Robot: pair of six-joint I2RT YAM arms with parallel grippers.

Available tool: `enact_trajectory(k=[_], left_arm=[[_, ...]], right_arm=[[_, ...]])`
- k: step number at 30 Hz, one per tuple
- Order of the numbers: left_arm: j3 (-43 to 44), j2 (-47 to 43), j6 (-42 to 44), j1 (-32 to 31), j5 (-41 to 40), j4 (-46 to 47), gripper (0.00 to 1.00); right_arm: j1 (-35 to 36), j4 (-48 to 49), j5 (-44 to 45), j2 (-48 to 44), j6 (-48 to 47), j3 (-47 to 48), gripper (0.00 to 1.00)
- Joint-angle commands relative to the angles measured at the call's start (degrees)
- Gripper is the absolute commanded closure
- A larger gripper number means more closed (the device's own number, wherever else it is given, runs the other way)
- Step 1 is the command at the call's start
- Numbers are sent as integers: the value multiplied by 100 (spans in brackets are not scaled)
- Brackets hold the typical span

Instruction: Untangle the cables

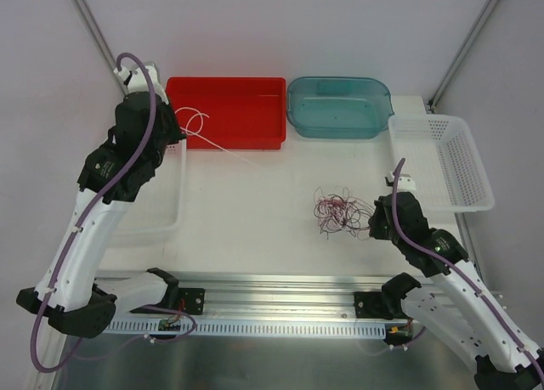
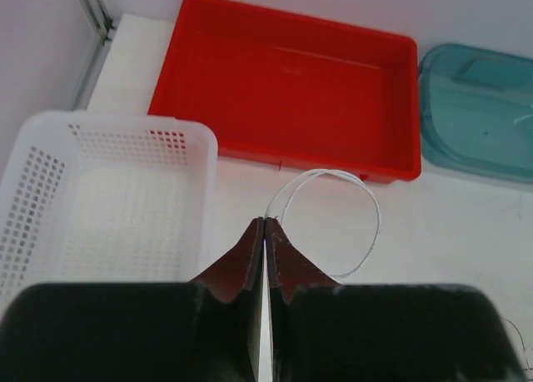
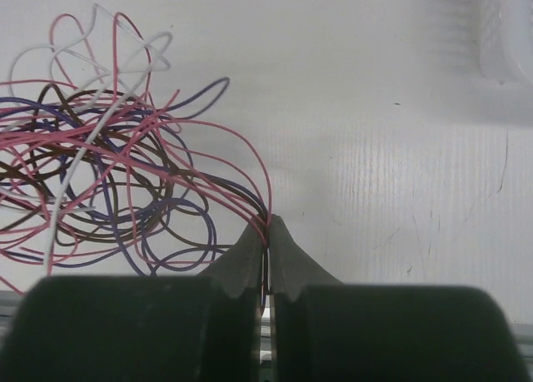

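Two pinches: left gripper (image 2: 264, 225) closed on lone white cable (image 2: 378, 222), frame centre; right gripper (image 3: 268, 225) closed on several tangle strands (image 3: 125, 174), frame left. Risk: pulling bunch tightens knots.

The right gripper (image 3: 267, 232), at the lower centre of the frame, was pinched onto several pink strands of the cables (image 3: 108, 166), whose tangled pink, purple, dark and white loops filled the left half.
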Motion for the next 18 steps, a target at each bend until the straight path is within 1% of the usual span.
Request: enact_trajectory(k=[1, 5, 6, 7, 8, 11, 13, 14, 15, 18], left_arm=[[758, 158, 662, 113, -523, 26, 100], [1085, 351, 961, 253, -822, 34, 100], [1103, 360, 952, 262, -762, 26, 100], [1077, 343, 926, 262, -648, 26, 100], [1033, 317, 822, 262, -351, 34, 100], [744, 325, 707, 262, -225, 34, 100], [551, 299, 637, 262, 37, 43, 100], [515, 299, 540, 262, 221, 52, 100], [488, 308, 513, 262, 589, 95, 100], [611, 413, 452, 262, 908, 113, 100]], right_arm=[[-122, -64, 13, -64, 42, -65, 99], [-237, -46, -57, -38, -28, -162, 99], [-298, -37, -118, -29, -46, -240, 99], [-325, 15, -162, -11, -46, -284, 99], [-360, 41, -311, -2, -20, -337, 99], [-465, 182, -531, 33, 24, -504, 99], [-483, 252, -611, 50, 33, -574, 99], [-483, 305, -742, 59, 33, -592, 99], [-492, 358, -847, 68, 7, -618, 99], [-492, 612, -1252, 112, 7, -671, 99]])
